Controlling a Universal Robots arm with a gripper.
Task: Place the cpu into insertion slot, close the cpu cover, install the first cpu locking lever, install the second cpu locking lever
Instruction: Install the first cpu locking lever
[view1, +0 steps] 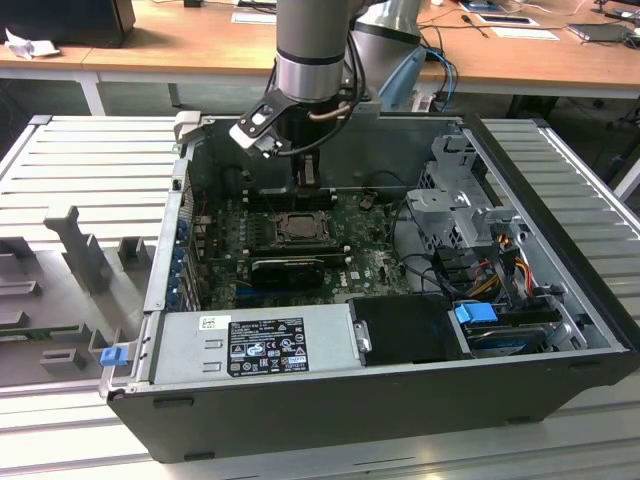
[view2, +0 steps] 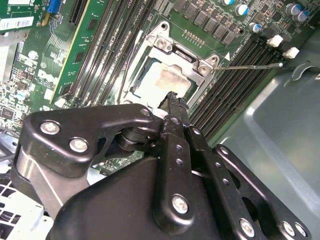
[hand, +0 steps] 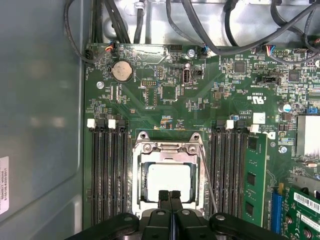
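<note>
The fingers (hand: 163, 196) are seen pressed together with nothing held, poised at the near edge of the cpu cover (hand: 169, 148), which is laid flat over the cpu (hand: 169, 179) seated in the insertion slot (hand: 142, 175).

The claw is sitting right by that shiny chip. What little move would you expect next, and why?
Probably a short sideways shift toward the thin locking lever, to press it down. The claw, closed, sits at the edge of the cpu cover, which looks already down around the cpu, while that lever juts out over the memory slots, seemingly unlatched.
</note>
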